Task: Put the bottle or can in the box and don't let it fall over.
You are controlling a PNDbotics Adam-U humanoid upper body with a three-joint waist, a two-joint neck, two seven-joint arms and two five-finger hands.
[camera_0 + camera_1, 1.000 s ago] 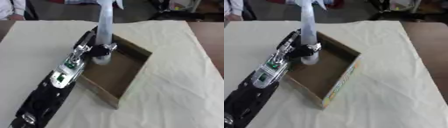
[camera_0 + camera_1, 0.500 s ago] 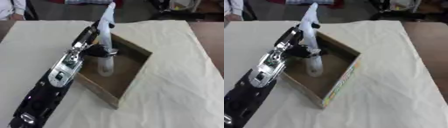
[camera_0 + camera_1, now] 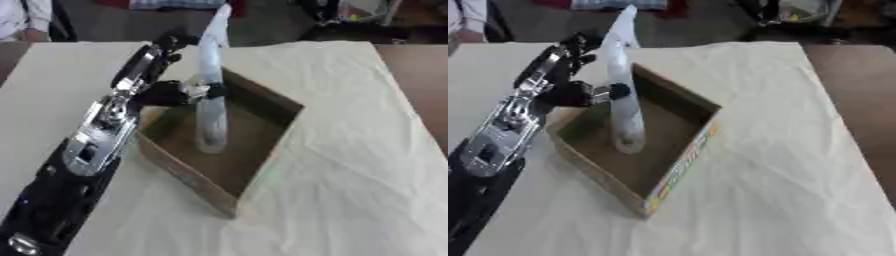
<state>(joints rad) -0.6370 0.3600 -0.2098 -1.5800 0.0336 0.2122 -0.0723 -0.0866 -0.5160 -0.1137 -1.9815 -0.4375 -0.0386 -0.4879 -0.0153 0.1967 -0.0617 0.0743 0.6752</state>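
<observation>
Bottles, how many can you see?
1. The bottle stands inside the cardboard box, the open left hand beside it. None seems hidden.

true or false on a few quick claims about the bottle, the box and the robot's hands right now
1. The bottle stands inside the box. True.
2. The left hand is open beside the bottle. True.
3. The bottle lies flat on the cloth. False: it is upright, base on the box floor.
4. The right hand holds the box. False: no right hand is in view.
5. The box has other cans in it. False: only the bottle.
</observation>
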